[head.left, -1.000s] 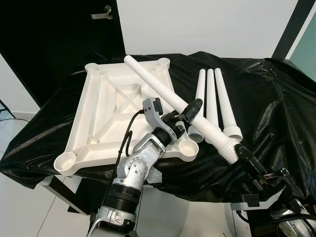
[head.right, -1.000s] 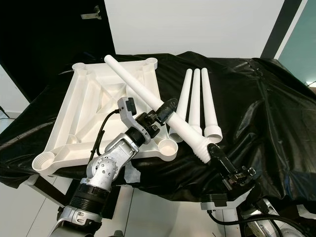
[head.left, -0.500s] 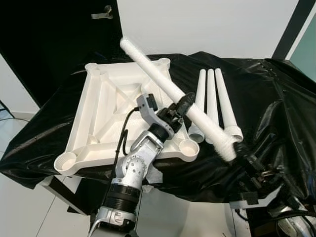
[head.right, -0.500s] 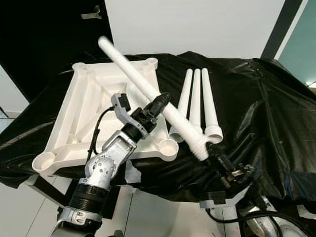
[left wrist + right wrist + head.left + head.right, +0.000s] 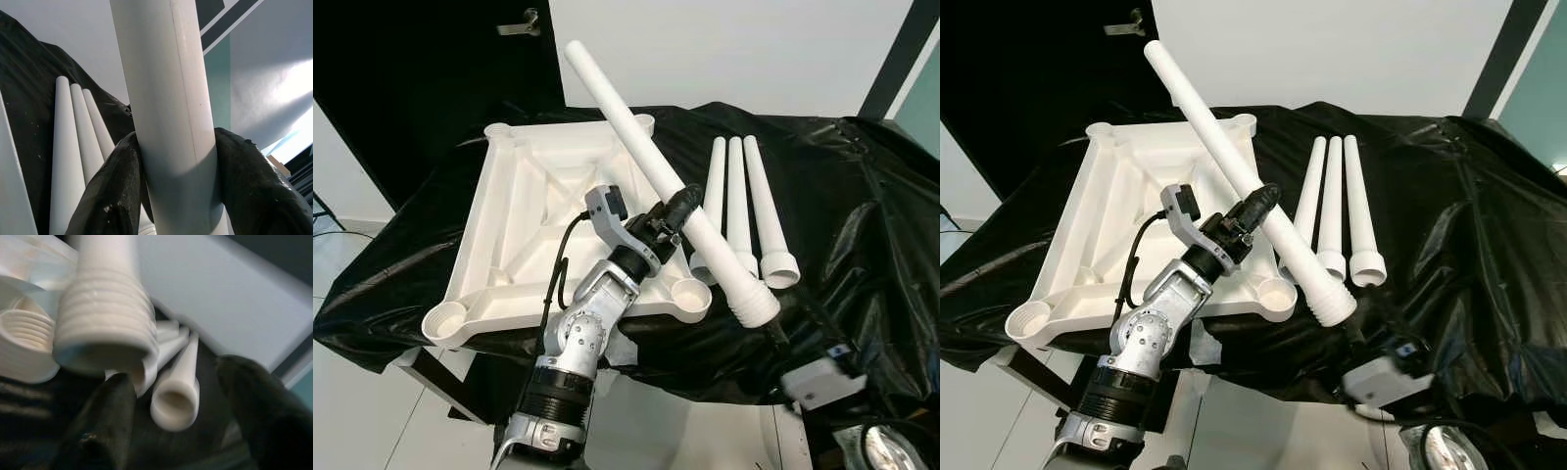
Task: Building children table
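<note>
Landmark: upturned white tabletop (image 5: 543, 230), lying underside-up on the counter (image 5: 862, 196), which is draped in black sheet. Ribbed underside faces up, with a round threaded socket at each corner.

Left of tabletop: dark door (image 5: 421, 69) with a metal handle behind it, white floor below.

Left gripper (image 5: 674, 213) sits over the tabletop's near right corner, just above that socket (image 5: 688, 293). Its fingers (image 5: 115, 196) are closed around the white table leg (image 5: 656, 171) roughly two thirds of the way down its length. Left wrist view confirms it: both black pads pressed on opposite sides of the tube.

The held leg is tilted, not upright. Plain tip is high over the tabletop's far edge, threaded end (image 5: 756, 305) is low and off the near right corner, clear of the socket and off the counter.

Right of tabletop: three spare legs (image 5: 736, 211) lie side by side on the black sheet, touching or nearly so, wide ends towards the robot. They sit just beyond the held leg.

Right gripper (image 5: 176, 431) is below the threaded end of the held leg, right of the tabletop's near corner. Fingers (image 5: 105, 423) are spread apart, nothing between them; the leg's threaded end hangs just ahead of them, not touching. Picture is blurred there.
</note>
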Controlling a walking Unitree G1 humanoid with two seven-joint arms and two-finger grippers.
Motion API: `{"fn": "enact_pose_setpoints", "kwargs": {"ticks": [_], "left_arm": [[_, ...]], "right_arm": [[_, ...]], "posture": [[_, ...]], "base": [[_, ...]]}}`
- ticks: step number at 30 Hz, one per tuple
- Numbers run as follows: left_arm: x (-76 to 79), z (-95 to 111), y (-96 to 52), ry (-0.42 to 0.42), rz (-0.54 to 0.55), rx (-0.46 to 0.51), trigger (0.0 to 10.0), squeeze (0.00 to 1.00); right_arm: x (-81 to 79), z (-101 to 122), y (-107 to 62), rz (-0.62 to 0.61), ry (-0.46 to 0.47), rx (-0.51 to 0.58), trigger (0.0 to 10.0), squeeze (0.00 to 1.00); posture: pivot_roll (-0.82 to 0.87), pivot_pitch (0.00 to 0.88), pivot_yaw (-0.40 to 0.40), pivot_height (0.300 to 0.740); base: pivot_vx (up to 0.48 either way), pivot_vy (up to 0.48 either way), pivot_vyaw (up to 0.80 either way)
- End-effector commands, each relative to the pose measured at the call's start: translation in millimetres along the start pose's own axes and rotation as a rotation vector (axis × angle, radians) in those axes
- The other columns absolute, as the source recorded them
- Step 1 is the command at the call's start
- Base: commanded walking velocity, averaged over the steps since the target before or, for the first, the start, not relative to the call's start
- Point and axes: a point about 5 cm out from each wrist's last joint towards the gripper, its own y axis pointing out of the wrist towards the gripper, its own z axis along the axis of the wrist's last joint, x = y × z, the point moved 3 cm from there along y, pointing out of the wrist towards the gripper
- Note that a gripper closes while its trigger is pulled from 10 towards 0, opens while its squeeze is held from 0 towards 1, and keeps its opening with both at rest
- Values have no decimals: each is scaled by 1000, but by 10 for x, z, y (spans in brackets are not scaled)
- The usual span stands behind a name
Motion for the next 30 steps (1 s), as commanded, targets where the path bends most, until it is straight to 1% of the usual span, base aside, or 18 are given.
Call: {"fn": "enact_pose_setpoints", "kwargs": {"ticks": [1, 2, 3, 5, 6, 7, 8, 9, 11, 13, 14, 16, 17, 19, 22, 24, 26, 30], "left_arm": [[159, 10, -14, 18, -176, 8, 0, 0], [157, 7, -17, 18, -175, 7, 0, 0], [156, 5, -18, 18, -175, 6, 0, 0], [168, -8, -1, 21, -182, 0, 0, 0], [168, -8, -1, 21, -182, 0, 0, 0], [173, -13, 8, 21, -184, -3, 0, 0], [173, -13, 8, 21, -184, -3, 0, 0], [178, -18, 17, 21, -188, -4, 0, 0], [201, -57, 32, 44, -206, -23, 0, 0], [211, -81, 35, 58, -215, -33, 0, 0], [211, -81, 35, 58, -215, -33, 0, 0], [220, -124, 30, 85, -226, -51, 0, 0], [223, -174, 16, 129, -237, -75, 0, 0], [226, -210, 4, 160, -246, -93, 0, 0], [223, -239, -7, 172, -250, -104, 0, 0], [212, -262, -18, 172, -249, -105, 0, 0], [211, -263, -19, 175, -250, -105, 0, 0], [201, -243, -20, 189, -249, -99, 0, 0]], "right_arm": [[60, -75, -29, -36, 188, -103, 10000, 498], [58, -95, -49, -42, 247, -130, 10000, 498], [57, -103, -58, -44, 274, -142, 10000, 0], [27, -115, -122, -36, 419, -177, 10000, 0], [27, -115, -122, -36, 419, -177, 10000, 0], [16, -108, -144, -31, 473, -184, 10000, 0], [16, -108, -144, -31, 473, -184, 10000, 0], [21, -86, -154, -19, 522, -182, 10000, 0], [34, 58, -111, 71, 588, -133, 10000, 0], [33, 141, -92, 130, 618, -108, 10000, 0], [33, 141, -92, 130, 618, -108, 10000, 0], [25, 256, -81, 242, 657, -84, 10000, 0], [-1, 318, -85, 310, 647, -70, 10000, 0], [-16, 355, -90, 356, 642, -62, 10000, 0], [-14, 374, -84, 375, 639, -53, 10000, 0], [51, 321, 17, 384, 636, -44, 10000, 0], [65, 309, 35, 388, 638, -45, 10000, 0], [100, 290, 93, 419, 674, -45, 10000, 0]], "posture": [[142, 0, 15, 740], [142, 0, 15, 740], [142, 0, 15, 740], [127, 0, 22, 740], [127, 0, 22, 740], [118, 0, 24, 740], [118, 0, 24, 740], [113, 0, 26, 740], [110, 0, 26, 740], [100, 0, 27, 740], [100, 0, 27, 740], [100, 0, 23, 740], [101, 0, 21, 740], [101, 0, 21, 740], [102, 0, 17, 740], [110, 0, 13, 740], [110, 0, 13, 740], [126, 0, 4, 740]], "base": [[0, 0, 0], [0, 0, 0], [0, 0, 0], [0, 0, 0], [0, 0, 0], [0, 0, 0], [0, 0, 0], [0, 0, 0], [0, 0, 0], [0, 0, 0], [0, 0, 0], [0, 0, 0], [0, 0, 0], [0, 0, 0], [0, 0, 0], [0, 0, 0], [0, 0, 0], [0, 0, 0]]}}
